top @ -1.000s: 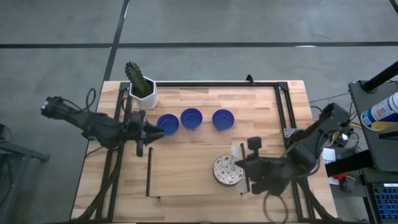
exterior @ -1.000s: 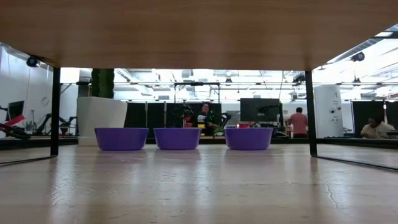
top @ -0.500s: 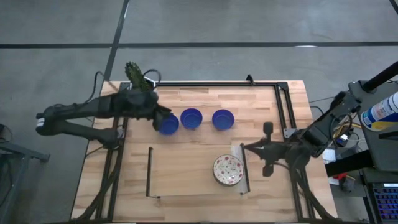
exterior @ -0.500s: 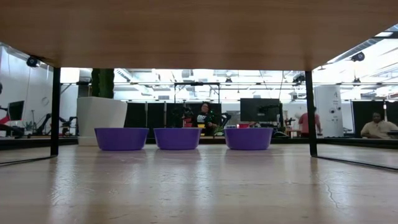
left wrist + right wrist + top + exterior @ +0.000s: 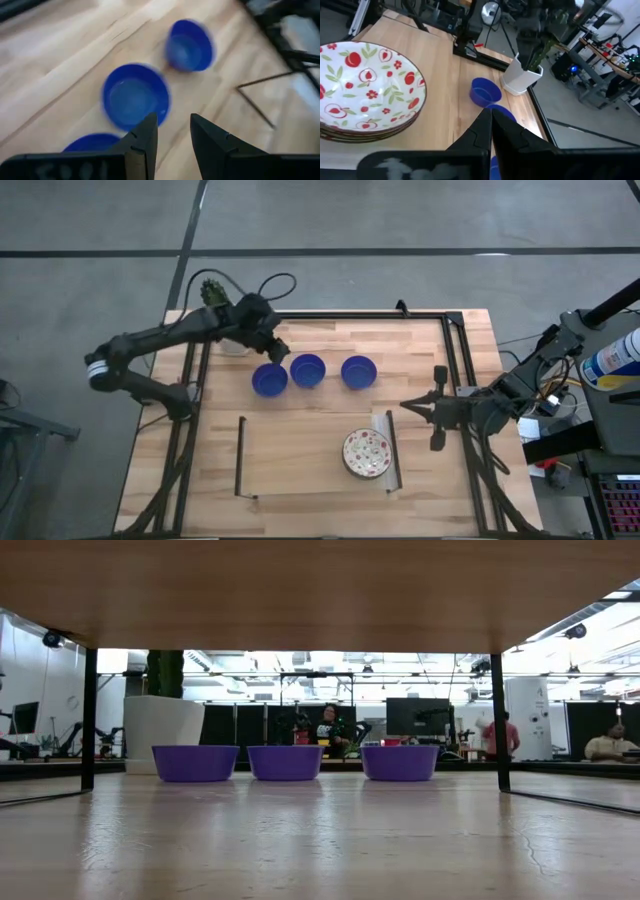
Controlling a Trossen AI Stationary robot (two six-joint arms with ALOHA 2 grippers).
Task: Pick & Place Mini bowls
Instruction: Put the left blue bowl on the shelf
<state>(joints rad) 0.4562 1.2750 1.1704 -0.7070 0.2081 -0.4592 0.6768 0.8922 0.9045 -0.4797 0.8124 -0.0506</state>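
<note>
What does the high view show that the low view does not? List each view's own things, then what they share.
Only the high view shows the patterned white bowl, the left gripper open above the left blue bowl, and the right gripper shut near the table's right edge. Only the low view shows the room behind, with people at a distance. Both show the three blue bowls in a row and the white cactus pot beside them.
</note>
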